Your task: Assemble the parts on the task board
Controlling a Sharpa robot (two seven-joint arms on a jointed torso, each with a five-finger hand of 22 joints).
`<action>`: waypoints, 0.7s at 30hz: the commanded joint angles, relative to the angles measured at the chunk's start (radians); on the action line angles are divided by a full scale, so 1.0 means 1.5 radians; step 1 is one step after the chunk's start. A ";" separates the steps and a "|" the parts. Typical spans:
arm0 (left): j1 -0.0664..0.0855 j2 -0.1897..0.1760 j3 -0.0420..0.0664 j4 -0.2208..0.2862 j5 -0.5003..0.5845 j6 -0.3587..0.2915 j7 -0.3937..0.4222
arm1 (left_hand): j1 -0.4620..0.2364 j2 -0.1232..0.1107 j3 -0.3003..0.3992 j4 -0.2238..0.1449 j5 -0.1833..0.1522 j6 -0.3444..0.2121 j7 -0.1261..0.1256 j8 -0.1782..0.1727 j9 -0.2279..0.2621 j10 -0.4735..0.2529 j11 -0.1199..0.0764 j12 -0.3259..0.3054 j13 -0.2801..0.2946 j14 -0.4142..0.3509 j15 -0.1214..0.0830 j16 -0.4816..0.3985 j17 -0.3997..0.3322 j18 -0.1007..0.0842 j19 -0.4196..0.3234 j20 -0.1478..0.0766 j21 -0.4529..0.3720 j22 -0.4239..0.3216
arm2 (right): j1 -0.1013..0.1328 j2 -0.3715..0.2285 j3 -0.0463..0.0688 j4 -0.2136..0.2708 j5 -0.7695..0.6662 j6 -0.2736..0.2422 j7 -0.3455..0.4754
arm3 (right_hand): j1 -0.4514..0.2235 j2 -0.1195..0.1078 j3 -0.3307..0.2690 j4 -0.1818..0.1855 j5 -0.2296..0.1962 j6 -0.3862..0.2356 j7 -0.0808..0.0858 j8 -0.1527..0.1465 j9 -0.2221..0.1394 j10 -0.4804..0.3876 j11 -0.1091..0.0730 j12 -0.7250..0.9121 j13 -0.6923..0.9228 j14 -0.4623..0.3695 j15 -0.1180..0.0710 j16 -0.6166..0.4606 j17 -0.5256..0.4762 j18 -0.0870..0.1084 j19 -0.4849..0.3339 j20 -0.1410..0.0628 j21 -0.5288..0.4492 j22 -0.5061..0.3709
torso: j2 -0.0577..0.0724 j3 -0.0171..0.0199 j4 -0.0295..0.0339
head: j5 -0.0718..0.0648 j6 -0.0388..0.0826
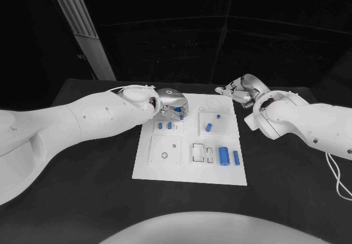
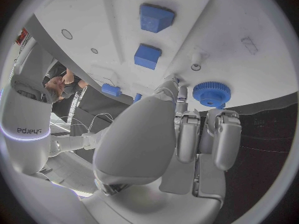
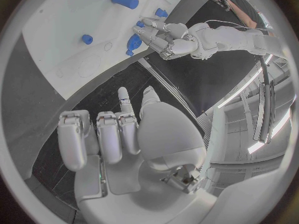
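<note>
From my head view the task board (image 1: 189, 168) sits mid-table, with my left hand (image 1: 170, 101) over its far-left corner and my right hand (image 1: 245, 90) off the board's far-right corner, above bare table (image 1: 293, 193). The left wrist cam gives what the head cam hides: a blue gear (image 2: 211, 93) right at my fingers (image 2: 187, 134), touching I think, but I can't tell if they're pinching it. Right wrist cam shows right fingers (image 3: 99, 134) curled in, holding nothing. Blue parts (image 1: 223, 156) lie near the board's near-right corner.
</note>
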 commanded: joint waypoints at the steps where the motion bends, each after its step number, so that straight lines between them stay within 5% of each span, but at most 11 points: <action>1: 0.000 0.001 0.000 -0.002 -0.006 0.013 -0.009 | 0.002 0.006 0.005 0.000 -0.002 0.006 0.000 -0.004 -0.001 0.006 0.000 -0.004 0.000 0.069 -0.001 -0.004 0.176 -0.004 0.069 -0.003 0.003 0.176 | 0.001 0.000 0.000 0.001 0.000 0.004 0.000 | 0.005 0.002 -0.004 0.001 0.003 -0.005 0.000 0.002 0.001 0.071 -0.001 0.002 0.174 0.069 -0.003 0.002 0.175 -0.005 0.070 -0.003 0.002 0.176 | 0.000 0.0000 0.0001 | 0.000 -0.001; 21: -0.001 0.003 0.000 -0.007 -0.016 0.027 -0.011 | 0.007 0.006 0.027 -0.001 -0.003 0.058 -0.003 0.008 0.001 0.065 -0.004 0.000 0.000 0.069 -0.003 -0.004 0.176 -0.004 0.069 -0.002 0.003 0.176 | 0.001 0.002 0.000 0.000 0.000 0.005 0.000 | 0.006 0.003 -0.005 0.001 0.003 -0.006 0.000 0.002 0.001 0.071 -0.001 0.002 0.174 0.069 -0.003 0.002 0.175 -0.005 0.070 -0.003 0.002 0.176 | 0.000 0.0000 0.0002 | 0.001 -0.002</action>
